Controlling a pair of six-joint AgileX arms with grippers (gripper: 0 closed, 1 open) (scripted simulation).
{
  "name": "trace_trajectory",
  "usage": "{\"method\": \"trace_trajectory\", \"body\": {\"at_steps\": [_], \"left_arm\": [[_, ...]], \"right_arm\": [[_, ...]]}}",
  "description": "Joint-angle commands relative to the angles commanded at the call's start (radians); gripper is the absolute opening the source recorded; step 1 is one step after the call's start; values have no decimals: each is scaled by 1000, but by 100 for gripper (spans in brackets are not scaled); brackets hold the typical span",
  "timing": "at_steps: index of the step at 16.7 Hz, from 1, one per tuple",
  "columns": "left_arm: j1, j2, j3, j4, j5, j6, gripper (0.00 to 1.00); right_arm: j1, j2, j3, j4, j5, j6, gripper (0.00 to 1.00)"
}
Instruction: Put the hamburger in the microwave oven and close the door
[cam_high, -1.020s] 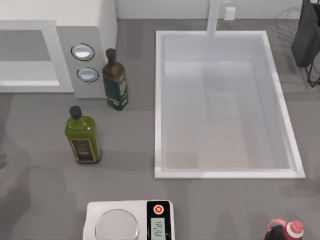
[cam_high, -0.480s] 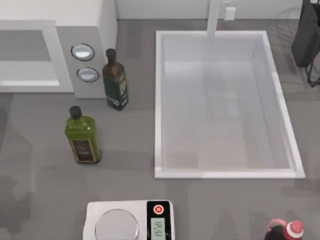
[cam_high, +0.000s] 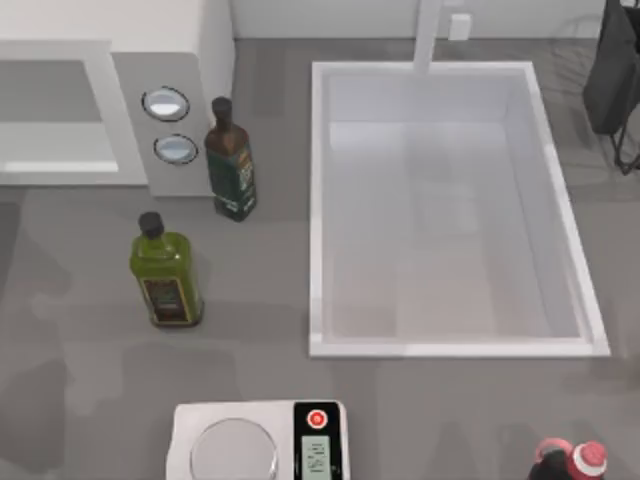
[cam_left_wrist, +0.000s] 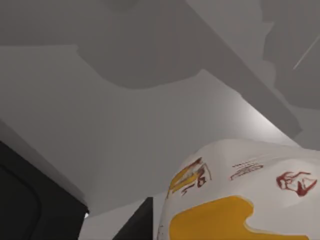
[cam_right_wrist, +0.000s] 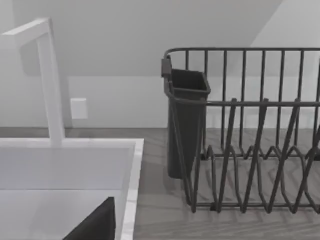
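The white microwave oven (cam_high: 120, 22) stands at the table's back left, its grey control strip with two silver knobs (cam_high: 166, 103) facing the front. Left of that strip, the oven stands open, showing its grey back wall and white floor. A dark part of my left gripper (cam_left_wrist: 27, 200) shows in the left wrist view beside the hamburger in its white-and-yellow printed package (cam_left_wrist: 240, 200). In the right wrist view, a dark part of my right gripper (cam_right_wrist: 95, 226) hangs over the sink's corner.
A dark green bottle (cam_high: 231, 160) stands by the knobs, with a yellow-green oil bottle (cam_high: 165, 272) in front of it. The white sink (cam_high: 316, 200) and its faucet (cam_high: 428, 35) take the middle right. A scale (cam_high: 235, 450), a red-capped bottle (cam_high: 572, 462) and a wire dish rack (cam_right_wrist: 250, 150) are also here.
Faint shadows on the left side of the table have shifted and thinned. The bottles, the scale and the microwave oven have not moved.
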Motion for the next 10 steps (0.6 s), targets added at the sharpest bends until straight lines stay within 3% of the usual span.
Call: {"method": "trace_trajectory", "body": {"at_steps": [5, 10], "left_arm": [[5, 30, -1, 61, 10, -25, 0], [9, 133, -14, 357, 54, -149, 0]], "right_arm": [[0, 0, 0, 0, 0, 0, 100], [0, 0, 0, 0, 0, 0, 100]]}}
